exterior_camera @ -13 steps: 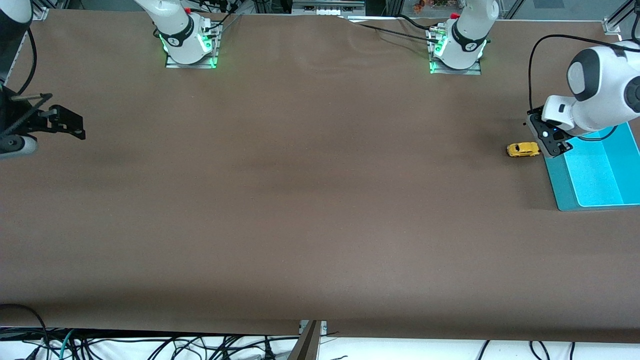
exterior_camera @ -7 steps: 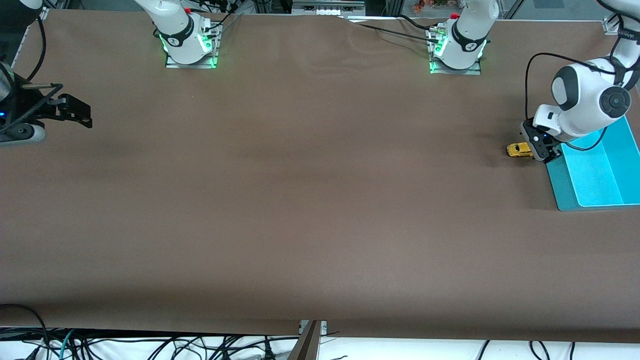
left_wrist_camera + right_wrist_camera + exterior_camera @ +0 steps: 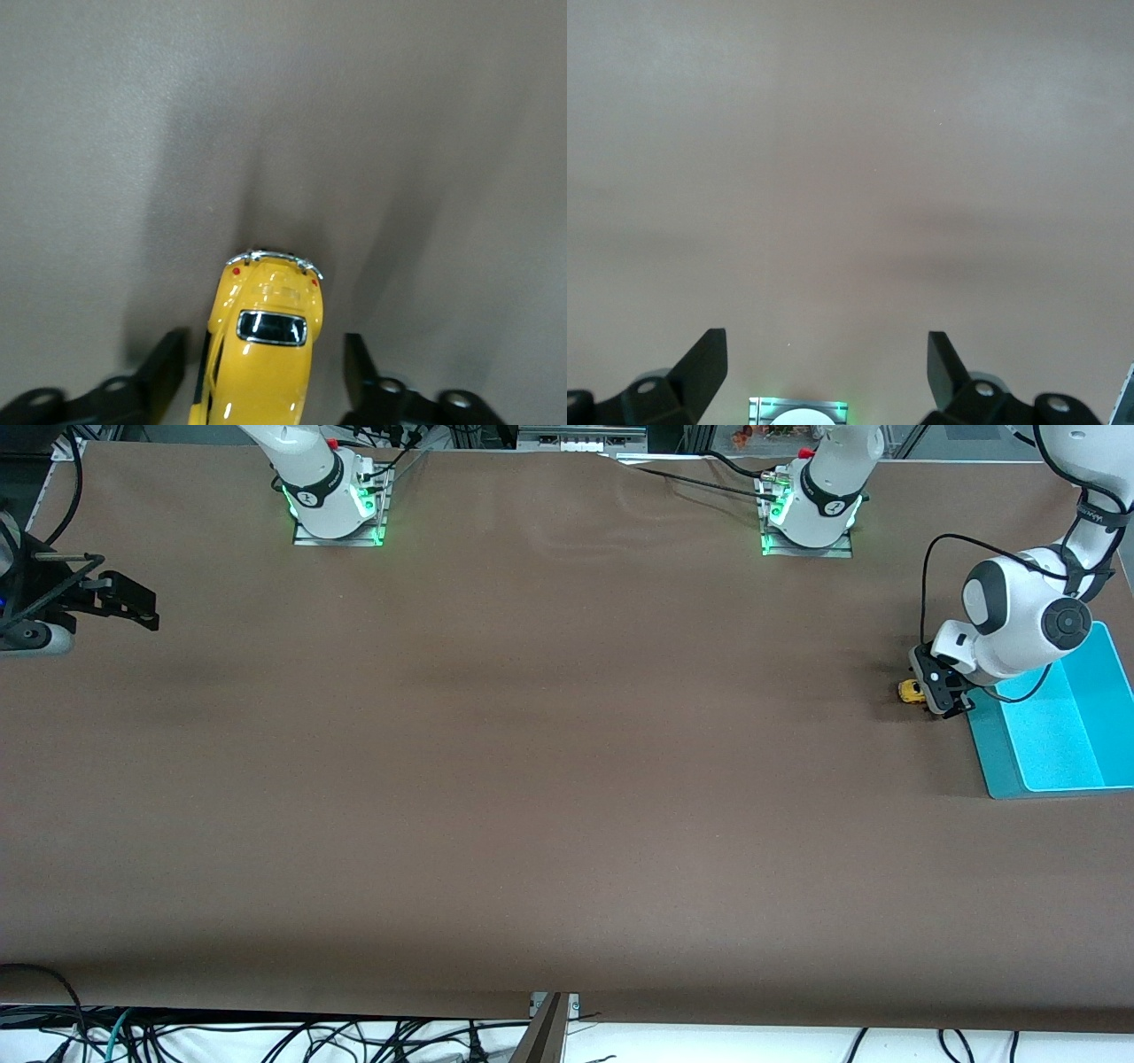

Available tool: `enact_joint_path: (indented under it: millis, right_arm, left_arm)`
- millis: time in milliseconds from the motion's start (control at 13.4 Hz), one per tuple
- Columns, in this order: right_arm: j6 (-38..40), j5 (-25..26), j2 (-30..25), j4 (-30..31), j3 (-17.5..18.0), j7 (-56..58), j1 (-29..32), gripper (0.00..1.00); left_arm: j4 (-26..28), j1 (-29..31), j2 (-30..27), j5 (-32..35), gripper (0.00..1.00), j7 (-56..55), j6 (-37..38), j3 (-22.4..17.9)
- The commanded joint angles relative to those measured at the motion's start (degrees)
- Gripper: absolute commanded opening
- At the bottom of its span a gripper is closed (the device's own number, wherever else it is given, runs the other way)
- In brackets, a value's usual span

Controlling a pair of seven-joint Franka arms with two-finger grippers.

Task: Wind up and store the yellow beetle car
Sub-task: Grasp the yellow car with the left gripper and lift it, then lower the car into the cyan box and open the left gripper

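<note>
One yellow beetle car (image 3: 264, 345) is sitting on the brown surface (image 3: 532, 779) at the left arm's end, just beside the one turquoise bin (image 3: 1054, 731), toward the right arm's end from it. The left gripper (image 3: 937, 691) is straddling the car, its jaws standing apart with a gap showing on each side of the body. The left arm is bending down steeply from above the bin. One other arm is waiting: the right gripper (image 3: 133, 607) is hovering over the right arm's end of the surface, jaws standing wide apart on nothing.
</note>
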State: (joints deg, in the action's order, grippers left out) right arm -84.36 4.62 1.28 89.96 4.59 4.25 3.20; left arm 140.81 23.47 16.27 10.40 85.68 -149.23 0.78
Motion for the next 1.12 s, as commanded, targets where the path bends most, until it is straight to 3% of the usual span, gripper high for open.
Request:
enact_joint_path:
  millis: [0,149,447,595,893,1042]
  right_arm:
    - [-0.5,-0.7,-1.3,1.7,-2.1,-0.3,-1.9,1.00]
    - [-0.5,-0.4,-0.4,1.2,-2.1,-0.4,-1.9,1.00]
    - [-1.8,-0.9,1.5,0.3,-2.1,-0.9,-1.9,1.00]
    - [-2.0,-0.7,2.3,0.1,-2.1,-0.4,-1.8,1.00]
    - [-1.9,-0.4,2.8,-0.1,-2.1,-0.3,-1.6,1.00]
    - [-1.9,-0.3,2.9,-0.1,-2.1,-0.4,-1.6,1.00]
  left_arm:
    - [-0.3,0.9,-1.3,1.4,0.14,2.9,0.5,0.6]
    - [-0.5,0.8,-3.7,1.2,0.09,5.2,2.0,1.1]
    - [-3.9,0.7,-6.9,-3.7,0.09,2.7,10.4,9.6]
    - [-9.2,0.7,-7.0,-5.2,0.09,1.5,18.5,12.0]
    - [-24.7,1.2,-6.5,-3.2,0.09,3.2,40.0,11.4]
    - [-26.8,5.1,-6.5,0.5,0.09,8.2,41.7,11.1]
